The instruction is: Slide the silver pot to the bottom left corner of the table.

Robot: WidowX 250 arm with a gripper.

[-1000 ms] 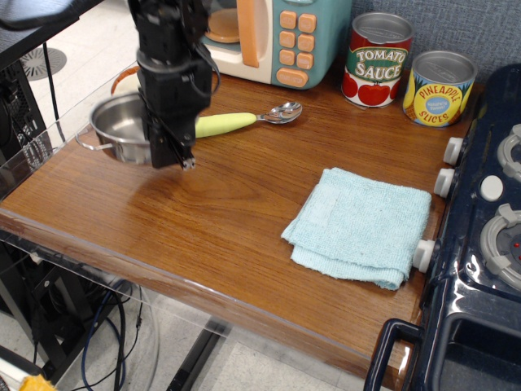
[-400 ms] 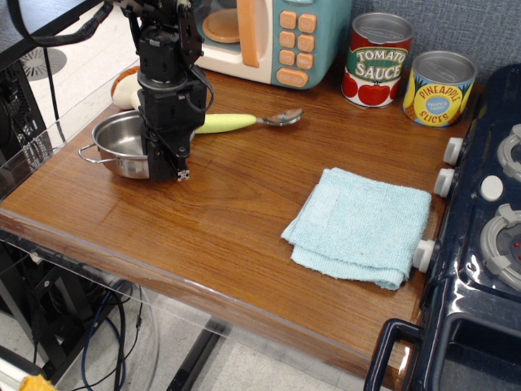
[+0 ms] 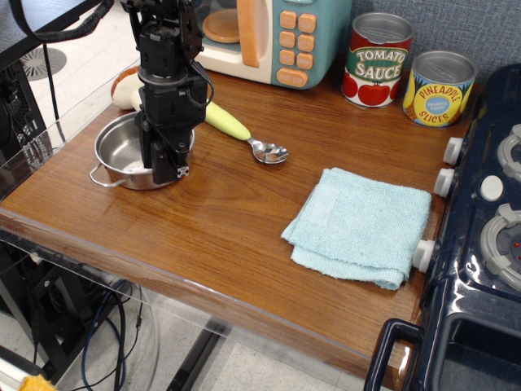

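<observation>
down at the silver pot (image 3: 126,155), gripper (image 3: 167,171) meets its right rim; grip unclear

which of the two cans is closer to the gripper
The tomato sauce can, red-labelled and left of the yellow pineapple slices can, is closer to the gripper, which is down at the silver pot.

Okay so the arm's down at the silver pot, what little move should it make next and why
Probably a short further drag toward the front left corner. The gripper sits low at the right rim of the silver pot, and bare table is left between the pot and that corner. I cannot tell whether the jaws are clamped on the rim. The spoon lies just behind.
</observation>
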